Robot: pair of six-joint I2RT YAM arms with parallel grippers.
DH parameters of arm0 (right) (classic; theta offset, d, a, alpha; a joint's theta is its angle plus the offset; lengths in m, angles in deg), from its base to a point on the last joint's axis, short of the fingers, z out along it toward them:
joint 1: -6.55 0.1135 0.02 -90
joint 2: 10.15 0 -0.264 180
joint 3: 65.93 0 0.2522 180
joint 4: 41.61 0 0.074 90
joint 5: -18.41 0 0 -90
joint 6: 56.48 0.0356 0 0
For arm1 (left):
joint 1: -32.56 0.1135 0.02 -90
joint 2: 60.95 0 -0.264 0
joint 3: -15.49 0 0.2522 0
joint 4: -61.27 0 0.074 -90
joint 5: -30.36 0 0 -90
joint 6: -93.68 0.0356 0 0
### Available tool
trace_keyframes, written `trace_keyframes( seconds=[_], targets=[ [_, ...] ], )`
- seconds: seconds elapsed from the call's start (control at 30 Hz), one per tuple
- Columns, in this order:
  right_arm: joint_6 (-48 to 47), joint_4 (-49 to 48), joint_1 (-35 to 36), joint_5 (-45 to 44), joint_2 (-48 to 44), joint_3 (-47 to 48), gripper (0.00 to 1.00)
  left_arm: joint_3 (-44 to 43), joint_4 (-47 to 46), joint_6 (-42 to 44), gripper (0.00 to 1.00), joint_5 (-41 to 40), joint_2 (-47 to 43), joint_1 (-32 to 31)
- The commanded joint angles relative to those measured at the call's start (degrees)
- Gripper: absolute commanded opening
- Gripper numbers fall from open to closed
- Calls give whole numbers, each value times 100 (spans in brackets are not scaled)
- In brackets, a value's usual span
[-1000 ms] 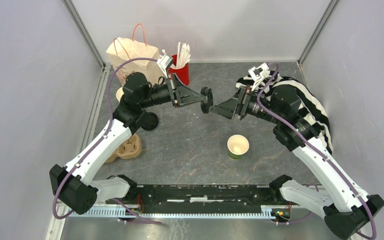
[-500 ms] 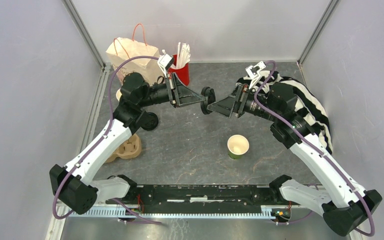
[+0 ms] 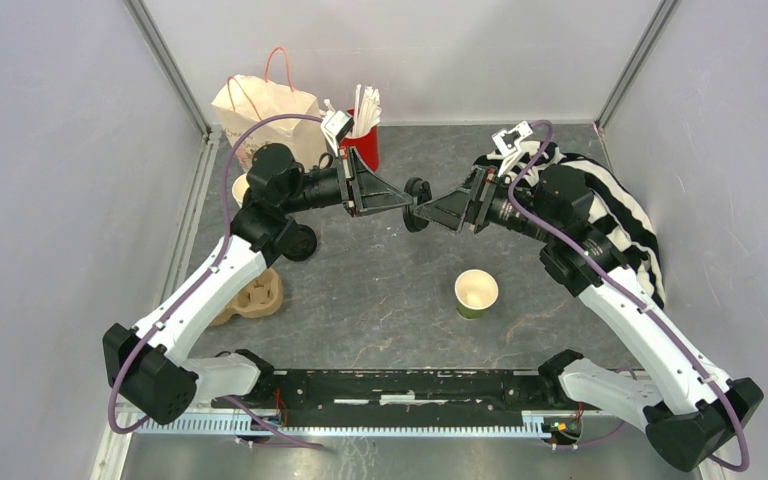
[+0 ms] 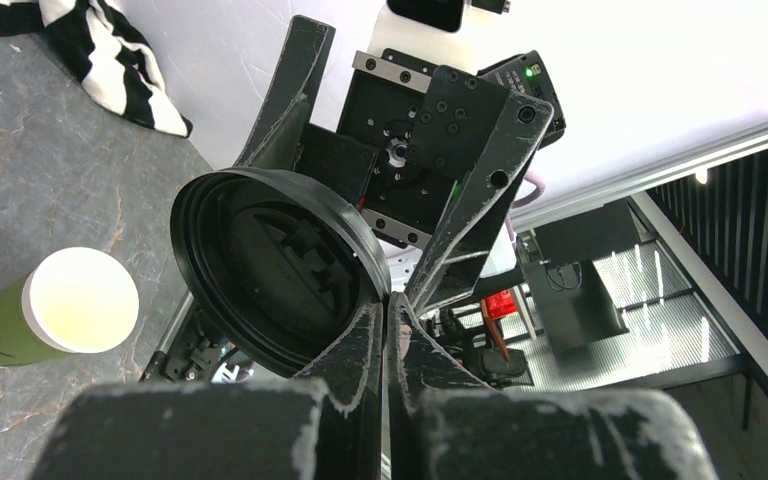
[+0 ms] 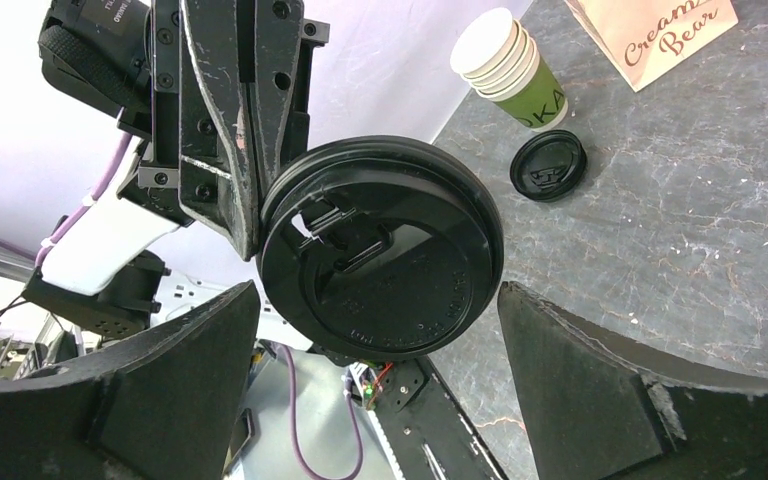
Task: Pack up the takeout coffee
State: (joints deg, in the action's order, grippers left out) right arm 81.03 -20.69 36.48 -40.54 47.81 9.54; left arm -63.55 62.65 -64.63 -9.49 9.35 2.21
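Note:
The takeout coffee is out of view. My left gripper is shut on the rim of a round black lid and holds it on edge above the middle of the table. My right gripper faces it from the right. Its jaws are wide open, one on each side of the lid, not touching it. An open green paper cup with a cream inside stands upright on the table, below and to the right of both grippers.
A paper bag and a red cup of white sticks stand at the back left. A stack of green cups and a loose black lid sit near the bag. A pulp cup carrier lies left, a striped cloth right.
My right gripper has barely moved at the lid, and its open fingers flank it. The left gripper has shifted slightly while still holding the lid.

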Motion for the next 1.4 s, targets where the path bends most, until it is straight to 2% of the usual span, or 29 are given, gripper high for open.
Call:
trace_keyframes(
  seconds=[0.0,0.63,1.3,1.37],
  targets=[
    [-30,-397,51,-54,48,271,95,-157,-63,-43,2,202,-34,-2],
    [-40,-500,179,-143,142,217,93,-126,-19,-33,2,288,-34,-6],
    [-98,-458,200,-213,133,143,85,-84,-65,-27,2,311,-34,-6],
    [-101,-455,200,-230,116,131,85,-67,-109,-42,6,295,-34,-2]
  ],
)
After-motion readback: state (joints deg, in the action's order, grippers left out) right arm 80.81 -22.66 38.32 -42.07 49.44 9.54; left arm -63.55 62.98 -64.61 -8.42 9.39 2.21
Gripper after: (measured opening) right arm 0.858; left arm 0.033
